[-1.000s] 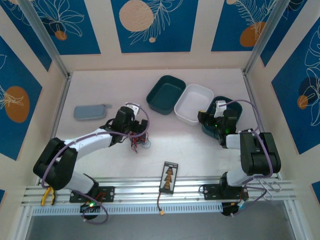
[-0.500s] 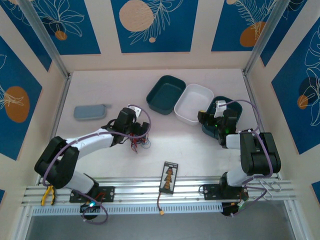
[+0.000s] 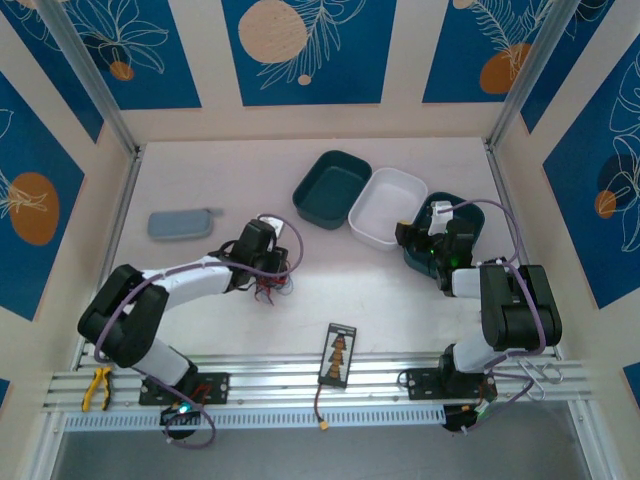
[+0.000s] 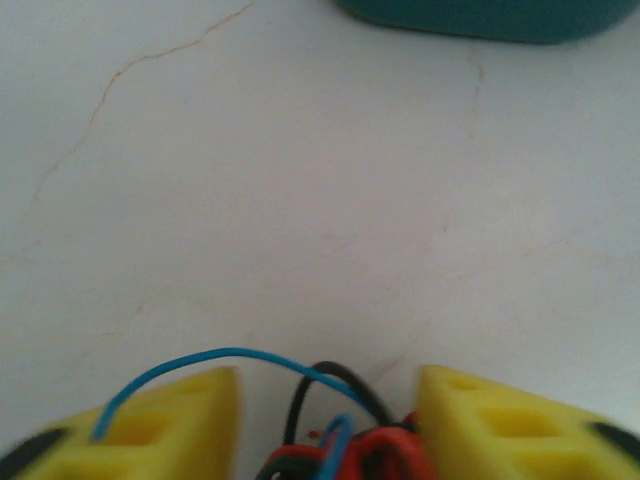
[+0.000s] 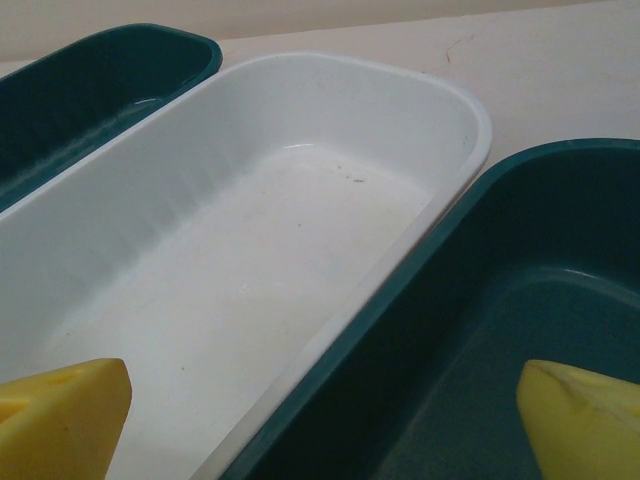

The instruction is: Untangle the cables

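Left gripper (image 4: 328,425): yellow fingers part-way apart and low on the table (image 4: 300,200).
- The cables (image 4: 385,445) sit in the gap between the fingers: red, blue and black strands knotted together.
- One blue loop arches forward and runs across the top of the left finger.
- The red strands lie against the right finger, and a sliver of space shows beside the left one.
- Cannot tell whether the fingers bite yet.

Right gripper (image 5: 320,420): fingers spread wide and holding nothing.
- It hangs over the shared edge of two trays. The white tray (image 5: 300,260) is ahead and under its left finger, and a teal tray (image 5: 520,300) is under its right finger.

Handling, judged:
- The wires look very light, limp and springy, with smooth insulation.
- A pinch on the clump would probably drag the whole knot along. A single thin strand may slide out of the pads.
- The likelier hold is near a free end or on the loose blue loop ahead of the fingers, where one strand stands clear of the rest.
- The second gripper could pin the remainder.
- Pull gently, since a hard tug would likely tighten the knot.
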Motion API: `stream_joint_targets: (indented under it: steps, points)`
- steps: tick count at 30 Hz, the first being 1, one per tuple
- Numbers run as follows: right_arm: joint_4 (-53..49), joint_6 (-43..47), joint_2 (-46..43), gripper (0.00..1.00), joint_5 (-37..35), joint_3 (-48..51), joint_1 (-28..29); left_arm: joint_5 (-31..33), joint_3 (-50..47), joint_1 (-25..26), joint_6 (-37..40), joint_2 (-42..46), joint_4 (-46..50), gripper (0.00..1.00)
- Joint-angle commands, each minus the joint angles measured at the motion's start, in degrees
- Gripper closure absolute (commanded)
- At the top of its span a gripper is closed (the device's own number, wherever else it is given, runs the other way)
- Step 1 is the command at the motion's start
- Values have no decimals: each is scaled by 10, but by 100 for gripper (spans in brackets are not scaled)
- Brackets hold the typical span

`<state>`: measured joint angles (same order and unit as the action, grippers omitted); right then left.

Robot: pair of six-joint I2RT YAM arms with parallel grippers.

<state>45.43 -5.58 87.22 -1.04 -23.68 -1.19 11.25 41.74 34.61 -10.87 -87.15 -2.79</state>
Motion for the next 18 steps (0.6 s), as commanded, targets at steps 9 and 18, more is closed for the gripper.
stream_joint_targets:
  steps: [9,18]
  points:
    - [3,1,1,1,9,-4,1,-25,37,5,-13,73,32,100]
    - [3,1,1,1,9,-4,1,-68,79,5,-12,116,55,100]
